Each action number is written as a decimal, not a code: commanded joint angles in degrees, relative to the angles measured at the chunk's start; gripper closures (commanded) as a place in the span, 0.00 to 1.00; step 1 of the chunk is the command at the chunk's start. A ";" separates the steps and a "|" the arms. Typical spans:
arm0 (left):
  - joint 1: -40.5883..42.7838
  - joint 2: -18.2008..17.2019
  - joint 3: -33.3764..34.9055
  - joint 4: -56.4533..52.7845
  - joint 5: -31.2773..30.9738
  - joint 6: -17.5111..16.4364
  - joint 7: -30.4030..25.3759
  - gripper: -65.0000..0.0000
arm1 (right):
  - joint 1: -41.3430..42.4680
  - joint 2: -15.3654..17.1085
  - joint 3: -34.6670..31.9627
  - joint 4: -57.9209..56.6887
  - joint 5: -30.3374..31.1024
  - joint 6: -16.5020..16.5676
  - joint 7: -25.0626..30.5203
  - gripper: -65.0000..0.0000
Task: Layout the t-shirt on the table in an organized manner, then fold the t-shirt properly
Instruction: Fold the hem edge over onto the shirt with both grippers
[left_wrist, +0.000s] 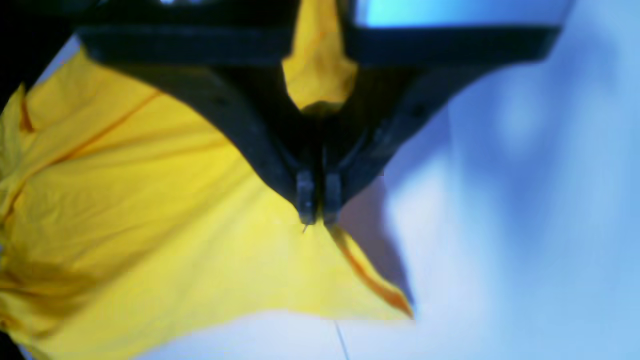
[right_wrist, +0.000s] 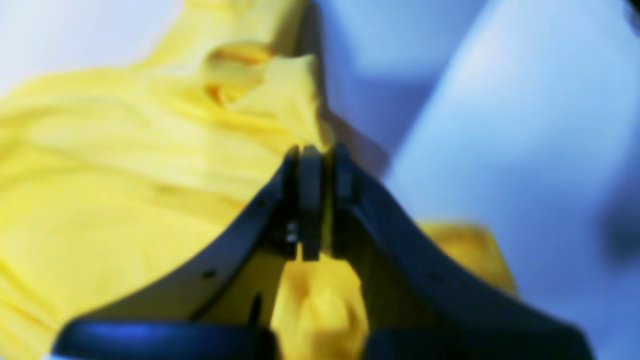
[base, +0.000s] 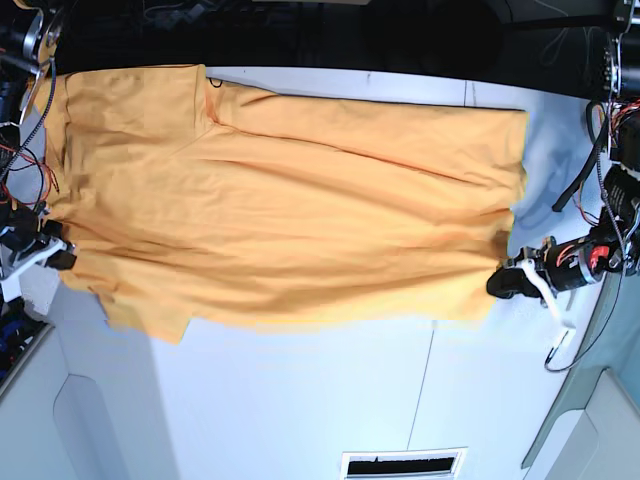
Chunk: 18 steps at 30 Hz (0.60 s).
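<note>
Both jaws grip the plain orange-yellow cotton t-shirt: left gripper and right gripper reach low over the white worktop at opposite shirt edges.

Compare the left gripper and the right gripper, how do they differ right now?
The left gripper pinches the t-shirt near its hemmed corner; the right gripper grips bunched cloth at the opposite end. In the base view, left sits at the picture's right, right at its left. Both have jaws shut on the shirt.

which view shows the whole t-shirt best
The base view: the t-shirt lies spread across the table, edge to edge. Both wrist views show only blurred patches of cloth pinched in each shut tool.
</note>
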 joint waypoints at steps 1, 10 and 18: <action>-0.50 -1.92 -0.33 2.86 -1.92 -0.71 -0.68 1.00 | -0.31 1.97 0.17 2.58 2.38 0.46 0.57 1.00; 8.98 -4.02 -0.33 11.06 -4.76 -0.71 1.64 1.00 | -12.81 3.06 2.43 6.93 5.14 0.28 1.27 1.00; 8.96 -2.75 -0.35 11.06 -4.70 -0.71 0.70 0.62 | -13.62 2.47 2.99 7.34 5.97 -0.15 3.48 0.52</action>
